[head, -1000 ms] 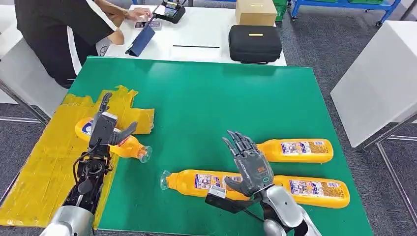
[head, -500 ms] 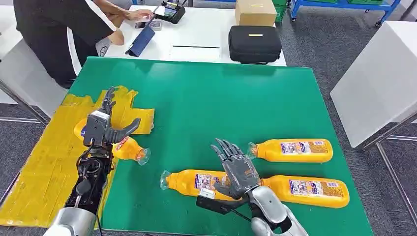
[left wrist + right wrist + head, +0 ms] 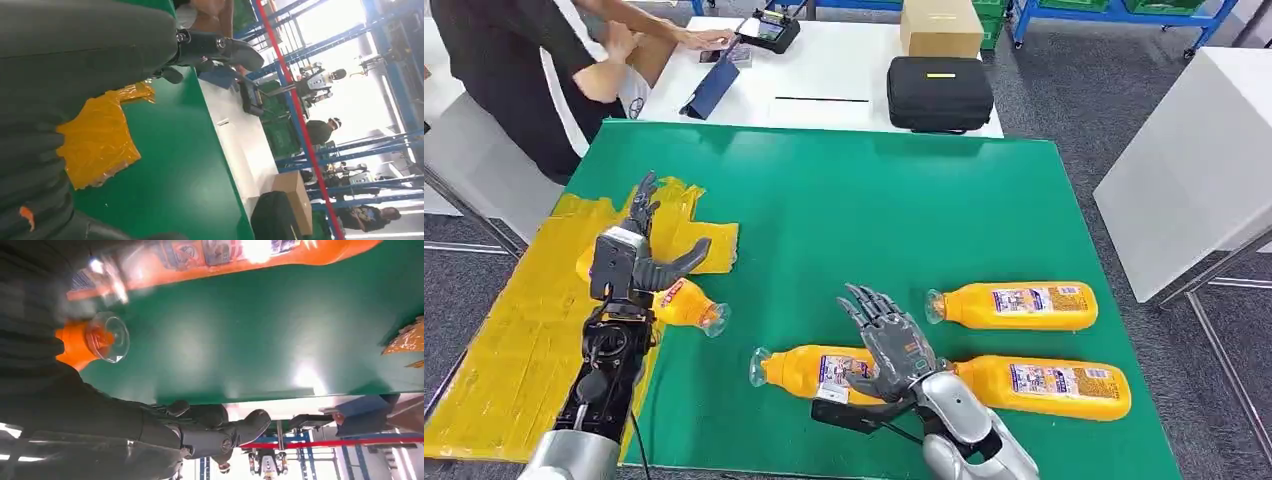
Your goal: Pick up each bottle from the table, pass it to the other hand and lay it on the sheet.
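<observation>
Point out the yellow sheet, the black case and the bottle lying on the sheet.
yellow sheet [image 3: 519, 340], head view, bare middle.
black case [image 3: 939, 92], head view, top face.
bottle on the sheet [image 3: 686, 303], head view, neck end.

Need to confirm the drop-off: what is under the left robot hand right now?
Under the left robot hand an orange bottle lies on its side, its base end over the yellow sheet and its clear cap over the green table. The hand and arm cover its middle.

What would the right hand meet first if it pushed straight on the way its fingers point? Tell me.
The right hand points up-table and leftward over the nearest bottle. Past its fingertips lies bare green mat; the way looks free, though the hand's height is unclear.
</observation>
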{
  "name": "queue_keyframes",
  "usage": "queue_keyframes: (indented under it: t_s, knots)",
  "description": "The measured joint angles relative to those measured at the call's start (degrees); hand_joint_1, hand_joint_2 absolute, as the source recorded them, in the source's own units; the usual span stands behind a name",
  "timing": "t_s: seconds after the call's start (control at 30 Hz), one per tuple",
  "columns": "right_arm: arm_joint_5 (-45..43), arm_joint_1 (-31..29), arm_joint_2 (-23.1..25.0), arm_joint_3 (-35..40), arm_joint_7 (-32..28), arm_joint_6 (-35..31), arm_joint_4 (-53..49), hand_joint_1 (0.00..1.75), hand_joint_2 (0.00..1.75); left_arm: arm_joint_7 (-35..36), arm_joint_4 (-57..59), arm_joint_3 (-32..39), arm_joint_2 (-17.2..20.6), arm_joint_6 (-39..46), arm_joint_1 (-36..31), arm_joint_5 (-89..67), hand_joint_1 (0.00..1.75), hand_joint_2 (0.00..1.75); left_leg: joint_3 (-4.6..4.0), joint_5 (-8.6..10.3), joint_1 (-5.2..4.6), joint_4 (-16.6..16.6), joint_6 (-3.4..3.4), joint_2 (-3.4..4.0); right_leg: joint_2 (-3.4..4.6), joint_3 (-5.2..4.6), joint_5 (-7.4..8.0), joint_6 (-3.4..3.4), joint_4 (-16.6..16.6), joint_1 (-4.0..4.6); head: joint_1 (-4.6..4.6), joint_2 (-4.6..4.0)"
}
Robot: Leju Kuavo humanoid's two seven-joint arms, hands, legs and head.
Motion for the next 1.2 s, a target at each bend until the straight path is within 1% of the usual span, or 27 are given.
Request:
queue_keyframes:
  t_s: [0.23, 0.33, 0.4, 0.5, 0.6, 0.67, 0.8, 1.2]
  knots:
    - [-0.64, 0.01, 0.00, 0.04, -0.22, -0.39, 0.15, 0.00, 1.75, 0.09, -0.28, -0.02, 0.00, 0.00, 0.13, 0.11, 0.00, 1.75, 0.09, 0.00, 0.00, 0.00, 0.00, 0.02, 0.00, 0.09, 0.01, 0.00, 0.00, 0.00, -0.02, 0.00]
    - [-5.68, 0.73, 0.02, -0.22, -4.00, -3.73, -0.78, 0.00, 1.75, 0.13, -0.28, -0.02, 0.00, 0.18, 0.30, 0.32, 0.00, 1.75, 0.03, 0.01, -0.01, 0.00, 0.01, -0.03, -0.01, 0.10, 0.01, 0.00, 0.00, -0.01, -0.02, 0.00]
    - [-9.87, 2.16, -0.07, -0.70, -7.18, -4.07, -2.87, 0.00, 1.75, 0.11, -0.28, 0.04, 0.02, 0.20, 0.52, 0.46, 0.00, 1.75, -0.13, 0.05, -0.01, 0.00, 0.03, -0.11, -0.03, 0.01, 0.02, 0.02, 0.01, -0.01, 0.00, 0.00]
    - [-15.37, 3.56, -0.07, -1.68, -11.24, -5.90, -7.88, 0.00, 1.75, -0.09, -0.26, 0.13, 0.02, 0.24, 0.67, 0.50, 0.00, 1.75, -0.24, 0.05, -0.01, 0.01, 0.03, -0.08, -0.01, -0.13, 0.03, 0.03, 0.02, -0.01, -0.02, 0.00]
    - [-18.23, 4.89, 0.22, -2.82, -13.36, -9.01, -13.12, 0.00, 1.75, -0.24, -0.22, 0.13, 0.02, 0.24, 0.65, 0.50, 0.00, 1.75, -0.30, 0.05, -0.01, 0.01, 0.03, -0.11, -0.03, -0.19, 0.02, 0.03, 0.02, -0.01, -0.02, 0.00]
    - [-19.52, 5.92, 0.39, -3.63, -13.77, -9.75, -16.84, 0.00, 1.75, -0.28, -0.09, 0.13, 0.02, 0.24, 0.58, 0.50, 0.00, 1.75, -0.40, 0.04, -0.01, 0.01, 0.03, -0.11, -0.03, -0.31, 0.01, 0.03, 0.02, -0.01, -0.02, 0.00]
    - [-20.04, 8.00, 0.55, -4.39, -13.77, -8.39, -21.96, 0.00, 1.75, -0.48, 0.70, 0.11, 0.02, 0.20, -0.02, 0.50, 0.00, 1.75, -0.51, 0.03, -0.01, 0.01, 0.03, -0.10, -0.02, -0.42, 0.01, 0.03, 0.02, -0.01, -0.02, 0.00]
    - [-20.00, 9.43, 0.57, -4.81, -13.77, -8.02, -25.46, 0.00, 1.75, -0.59, 2.14, 0.09, 0.02, 0.20, -0.81, 0.50, 0.00, 1.75, -0.55, 0.03, -0.01, 0.01, 0.03, -0.10, -0.01, -0.46, 0.01, 0.03, 0.02, -0.01, 0.00, 0.00]
